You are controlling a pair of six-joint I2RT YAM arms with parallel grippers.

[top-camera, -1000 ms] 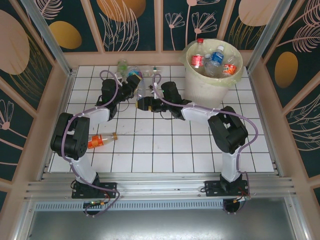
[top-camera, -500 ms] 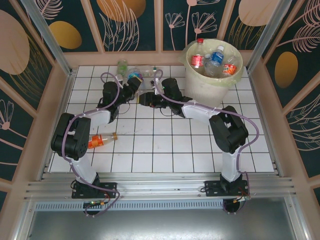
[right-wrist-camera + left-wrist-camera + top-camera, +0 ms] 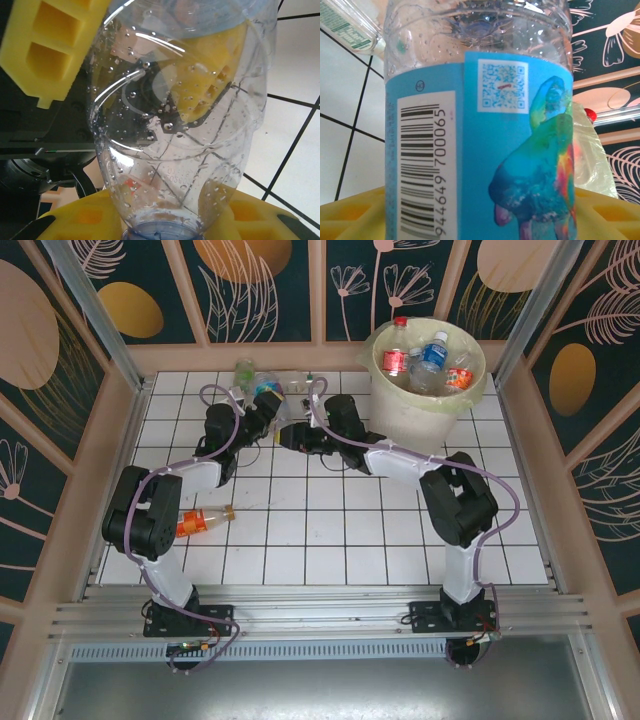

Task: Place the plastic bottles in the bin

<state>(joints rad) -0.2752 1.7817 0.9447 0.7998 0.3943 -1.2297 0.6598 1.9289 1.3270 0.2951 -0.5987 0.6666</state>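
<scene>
A clear bottle with a blue label (image 3: 280,418) (image 3: 470,125) hangs between both grippers over the far middle of the table. My left gripper (image 3: 268,412) (image 3: 480,215) has its yellow fingers on both sides of the labelled body. My right gripper (image 3: 291,435) (image 3: 165,225) is shut on the same bottle (image 3: 175,140) at its neck, and a left finger (image 3: 45,45) stands beside it. The cream bin (image 3: 410,415) stands at the far right with several bottles (image 3: 432,350) inside. An orange-labelled bottle (image 3: 200,522) lies near the left arm.
More bottles (image 3: 262,380) lie along the back wall behind the grippers, one of them close by (image 3: 345,22). The bin's pale bag (image 3: 592,155) rises just right of the held bottle. Wooden walls frame the tiled table (image 3: 330,540).
The right gripper has moved slightly up and toward the back wall to the bottle in the left gripper and shut on its neck. The left arm has barely shifted.
</scene>
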